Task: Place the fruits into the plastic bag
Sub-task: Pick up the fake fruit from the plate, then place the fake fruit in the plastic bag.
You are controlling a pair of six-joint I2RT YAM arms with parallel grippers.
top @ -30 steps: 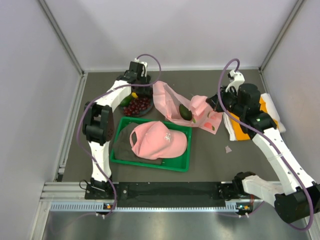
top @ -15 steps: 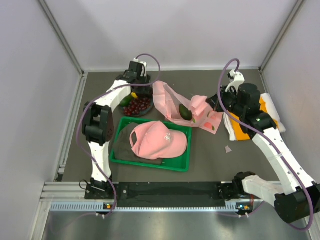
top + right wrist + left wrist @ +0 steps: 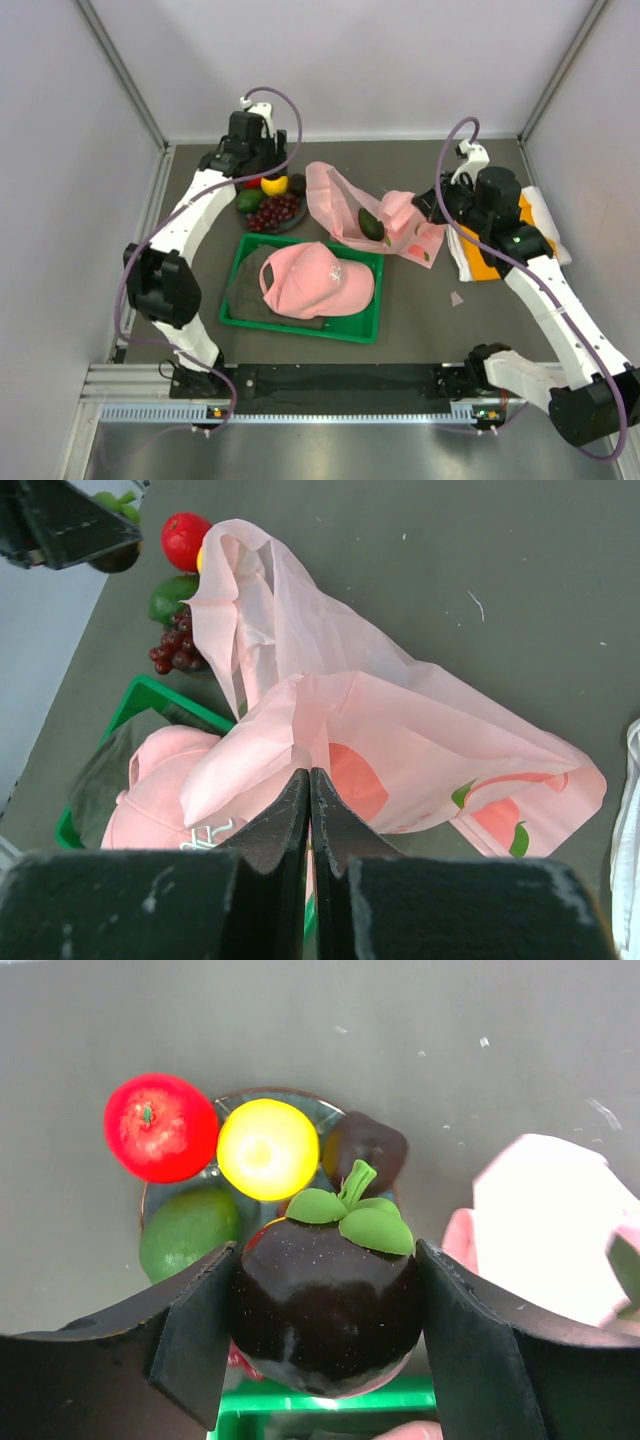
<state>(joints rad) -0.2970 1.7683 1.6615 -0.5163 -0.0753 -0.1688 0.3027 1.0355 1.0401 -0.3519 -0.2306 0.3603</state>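
We are seeing the left claw point(image 3: 325, 1332) hanging above the far-left part of the desk point(image 3: 420, 310), its fingers standing wide apart and pressing on both sides of a dark brown mangosteen point(image 3: 325, 1305) with green leaves on top. The mangosteen is being held up in the air over a small dish point(image 3: 300, 1094).

On and around this dish the other fruits are lying: a red round fruit point(image 3: 160, 1127) on the left, a yellow citrus point(image 3: 267, 1149) touching it, a green fruit point(image 3: 190, 1232) nearer, a second dark fruit point(image 3: 365, 1148) on the right, and dark red grapes point(image 3: 275, 212).

The plastic bag point(image 3: 420, 730) is lying just right of the dish, in the middle of the desk, with one avocado point(image 3: 370, 224) showing through it. The right claw point(image 3: 309, 780) is standing with its fingers together, hanging empty above the bag.

Near the bag a green tray point(image 3: 240, 305) is carrying a pink cap point(image 3: 315, 280). An orange cloth point(image 3: 480, 262) is lying at the far right.
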